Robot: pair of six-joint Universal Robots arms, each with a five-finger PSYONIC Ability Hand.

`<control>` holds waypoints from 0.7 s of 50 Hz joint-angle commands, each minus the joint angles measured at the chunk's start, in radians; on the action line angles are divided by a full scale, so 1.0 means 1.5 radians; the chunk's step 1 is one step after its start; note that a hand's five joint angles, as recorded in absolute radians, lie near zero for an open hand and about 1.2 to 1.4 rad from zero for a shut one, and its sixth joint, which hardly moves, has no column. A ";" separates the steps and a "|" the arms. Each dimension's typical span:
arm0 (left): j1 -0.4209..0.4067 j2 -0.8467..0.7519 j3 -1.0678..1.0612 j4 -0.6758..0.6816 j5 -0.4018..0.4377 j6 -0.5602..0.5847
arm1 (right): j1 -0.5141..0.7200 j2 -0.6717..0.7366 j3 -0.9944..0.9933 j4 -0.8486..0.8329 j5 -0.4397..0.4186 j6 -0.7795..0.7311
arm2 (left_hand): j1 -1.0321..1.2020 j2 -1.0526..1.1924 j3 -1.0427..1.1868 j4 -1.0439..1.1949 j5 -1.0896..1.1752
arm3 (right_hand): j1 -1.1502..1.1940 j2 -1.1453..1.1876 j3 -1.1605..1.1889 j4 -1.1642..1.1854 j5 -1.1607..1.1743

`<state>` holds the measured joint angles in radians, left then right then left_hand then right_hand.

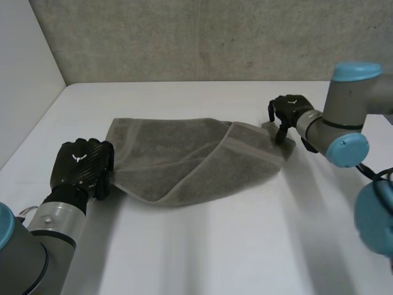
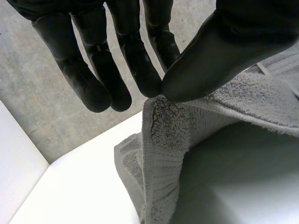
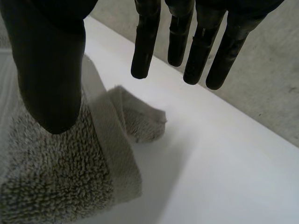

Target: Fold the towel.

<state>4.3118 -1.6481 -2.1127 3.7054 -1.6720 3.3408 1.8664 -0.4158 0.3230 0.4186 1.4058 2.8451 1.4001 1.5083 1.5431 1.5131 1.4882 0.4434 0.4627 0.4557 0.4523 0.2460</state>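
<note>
A grey towel [image 1: 184, 157] lies partly folded on the white table [image 1: 221, 252], one flap doubled over towards its right end. My left hand [image 1: 81, 166] is at the towel's left corner. In the left wrist view that hand [image 2: 210, 56] pinches the corner of the towel [image 2: 161, 121] between thumb and fingertips and holds it lifted off the table. My right hand [image 1: 287, 112] hovers over the towel's right corner. In the right wrist view its fingers [image 3: 145, 42] are straight and spread from the thumb, and the towel corner [image 3: 70, 168] lies loose on the table beneath them.
A rough concrete wall [image 1: 196, 37] runs along the table's far edge, and a pale side wall [image 1: 24, 80] closes the left. Bare tabletop stretches in front of the towel and to its right, under my right arm [image 1: 344, 132].
</note>
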 commanded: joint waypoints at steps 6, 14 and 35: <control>0.000 -0.002 -0.001 -0.001 0.000 0.000 | 0.005 0.084 -0.097 0.078 0.001 -0.008 | -0.003 -0.075 -0.098 -0.078 -0.178 | 0.126 0.114 0.118 0.121 0.142; -0.001 0.003 -0.004 -0.001 0.000 0.000 | 0.013 0.051 -0.076 0.094 0.003 -0.008 | -0.003 -0.075 -0.098 -0.078 -0.178 | 0.635 0.622 0.627 0.629 0.650; -0.002 0.068 -0.040 -0.010 0.002 0.000 | -0.083 -0.382 0.593 -0.019 -0.083 -0.198 | -0.003 -0.075 -0.098 -0.078 -0.178 | 0.635 0.622 0.627 0.629 0.650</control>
<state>4.3104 -1.5640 -2.1607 3.6938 -1.6706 3.3410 1.8139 -0.8199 0.9411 0.4836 1.3064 2.6596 1.4002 1.5083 1.5432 1.5131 1.4882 1.1980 1.3171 1.3216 1.3312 1.1111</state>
